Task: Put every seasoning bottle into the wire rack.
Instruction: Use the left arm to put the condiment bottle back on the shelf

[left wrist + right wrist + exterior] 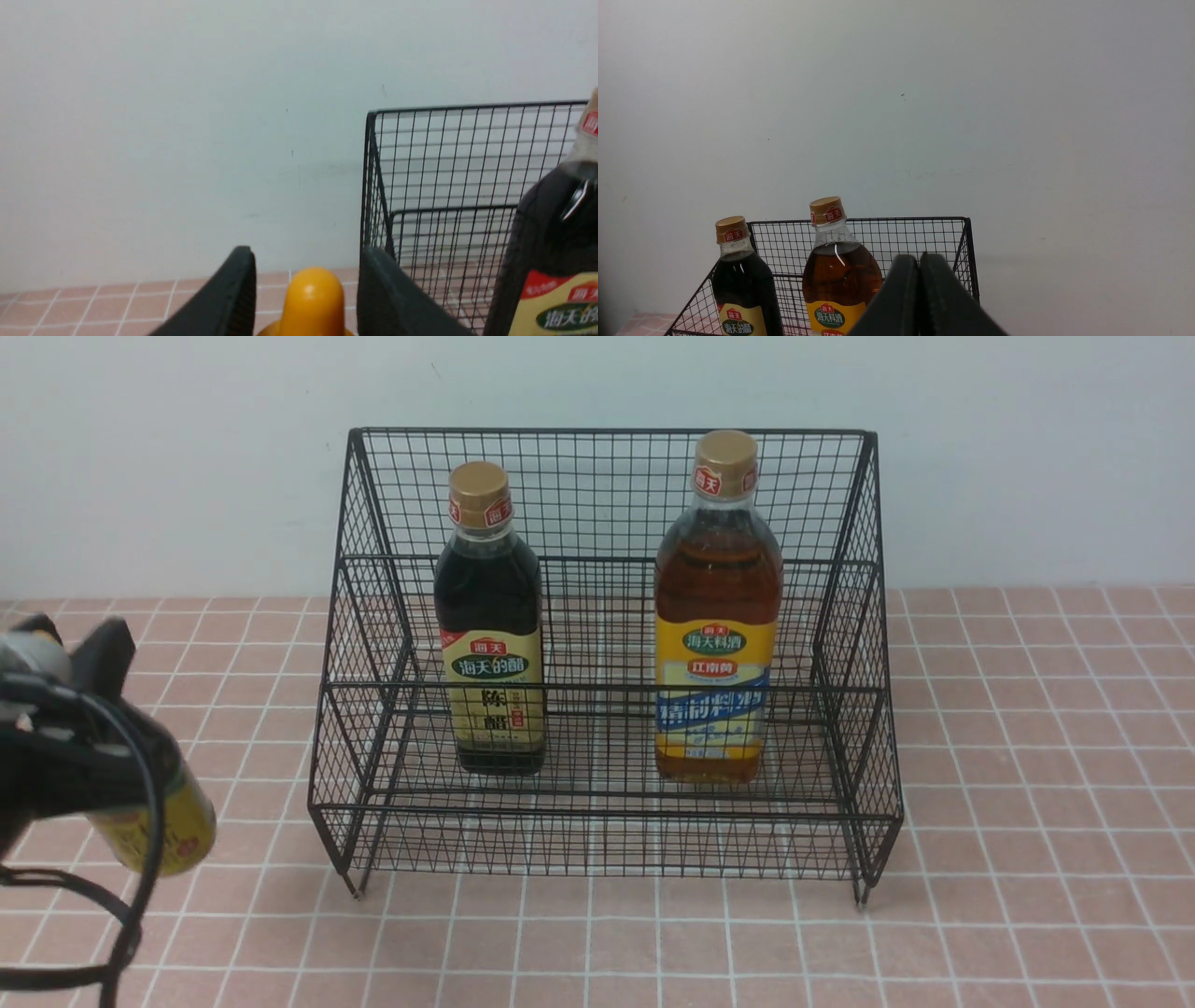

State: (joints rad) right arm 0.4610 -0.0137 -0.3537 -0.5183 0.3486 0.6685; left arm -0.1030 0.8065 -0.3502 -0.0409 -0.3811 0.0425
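The wire rack (pixel 607 558) stands mid-table against the wall. In it stand two seasoning bottles upright: the tall dark bottle (pixel 488 616) on the left and the amber bottle (pixel 717 597) on the right. My left gripper (pixel 73 649) is left of the rack, shut on the small squeeze bottle (pixel 182 821), which hangs tilted; the arm hides its upper part. In the left wrist view the yellow nozzle (pixel 310 298) rises between the gripper (pixel 308 261) fingers, with the rack (pixel 467 106) and dark bottle (pixel 546 233) beyond. My right gripper (pixel 919 256) is shut, empty, facing the rack (pixel 966 247).
The table is covered in pink tiles (pixel 1027 756) and ends at a pale wall (pixel 187 457) right behind the rack. A black cable (pixel 140 896) loops below my left arm. Inside the rack, open floor lies between the two bottles and on either side of them.
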